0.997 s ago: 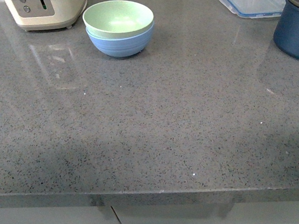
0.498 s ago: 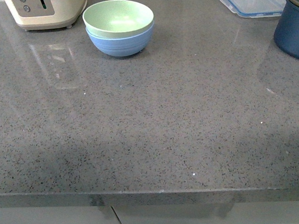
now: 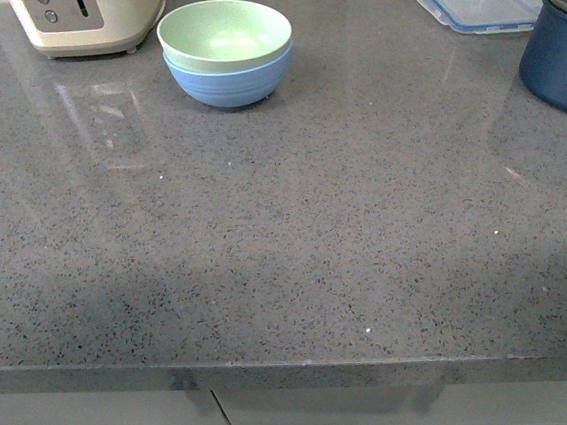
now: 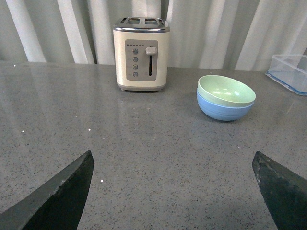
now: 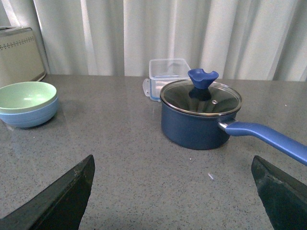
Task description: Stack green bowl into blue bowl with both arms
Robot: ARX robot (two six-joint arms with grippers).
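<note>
- Mint-green bowl [image 3: 224,33] sits nested in the blue bowl [image 3: 231,81] at the far left of the counter [image 3: 296,241], beside the toaster [image 4: 142,53].
- Left pincer [image 4: 175,191] is nearer, bowls ahead of it towards its right; both pincers gape empty, right pincer [image 5: 172,194] included.
- Judged: stacking complete.

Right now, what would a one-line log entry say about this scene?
green bowl: nested in blue bowl | left gripper: open, empty, away from bowls | right gripper: open, empty | stack: looks done
</note>
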